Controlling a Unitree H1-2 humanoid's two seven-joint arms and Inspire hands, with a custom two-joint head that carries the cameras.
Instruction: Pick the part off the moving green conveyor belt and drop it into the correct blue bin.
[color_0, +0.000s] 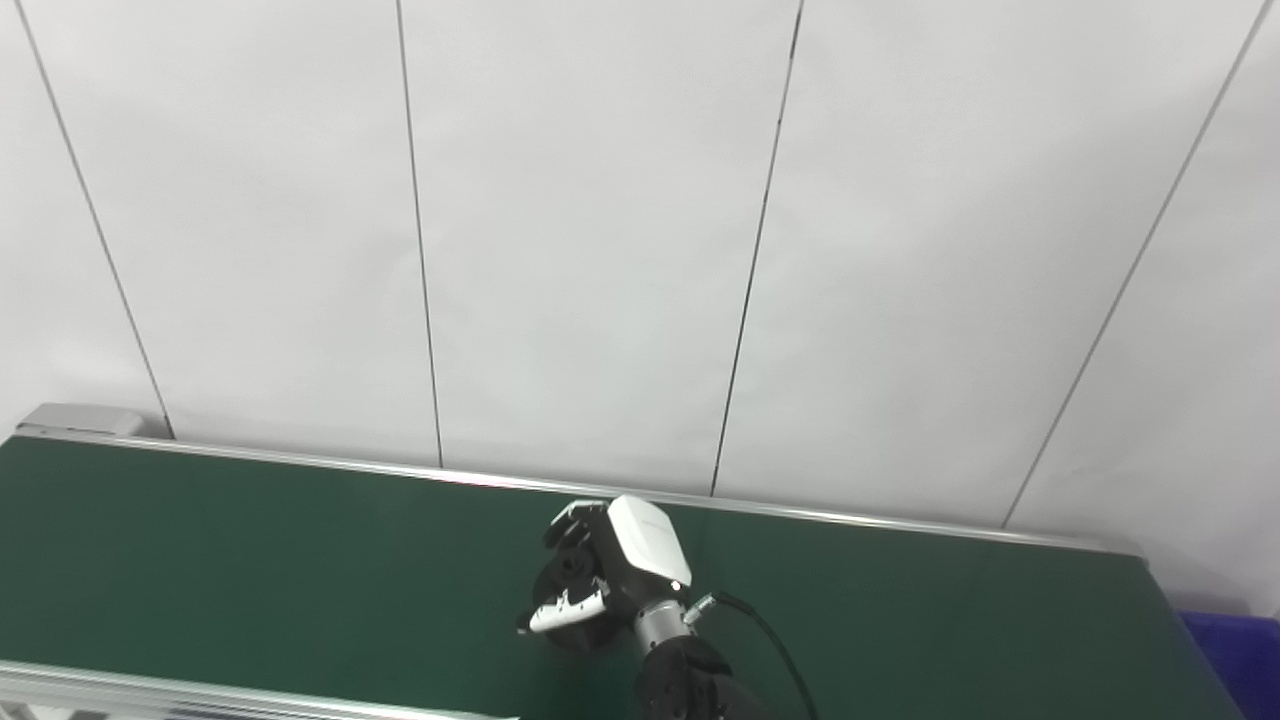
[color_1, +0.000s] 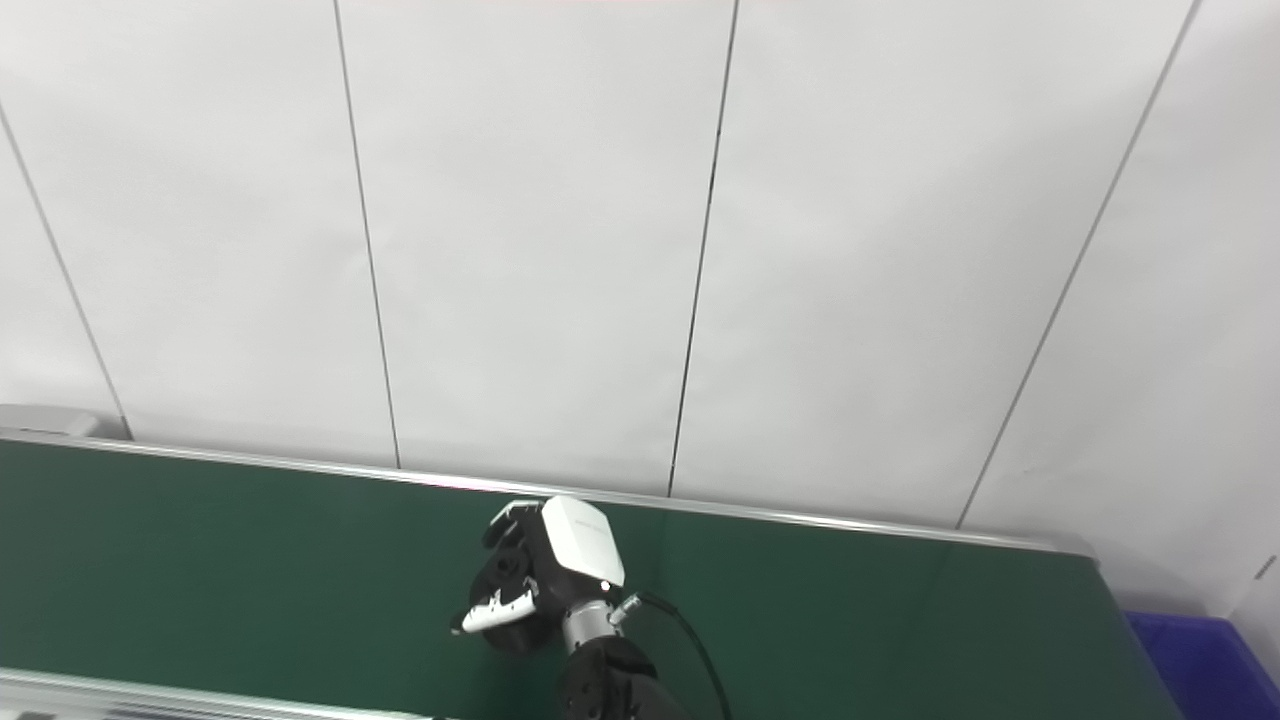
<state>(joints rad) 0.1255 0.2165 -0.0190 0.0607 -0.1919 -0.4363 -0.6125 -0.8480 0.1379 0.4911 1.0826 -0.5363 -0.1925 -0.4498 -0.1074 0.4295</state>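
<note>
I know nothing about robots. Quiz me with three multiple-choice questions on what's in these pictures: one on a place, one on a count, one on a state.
1. Where is the blue bin?
A. Past the belt's right end
B. Past the belt's left end
C. On the middle of the belt

2. How many robot hands show?
A. None
B. One
C. Two

3. How are the hand's fingers?
A. Spread out flat
B. Pressed against the wall
C. Curled inward

Answers:
1 A: the blue bin sits low beyond the right end of the belt.
2 B: only the right hand is in view, over the belt.
3 C: its fingers bend toward the palm.
</note>
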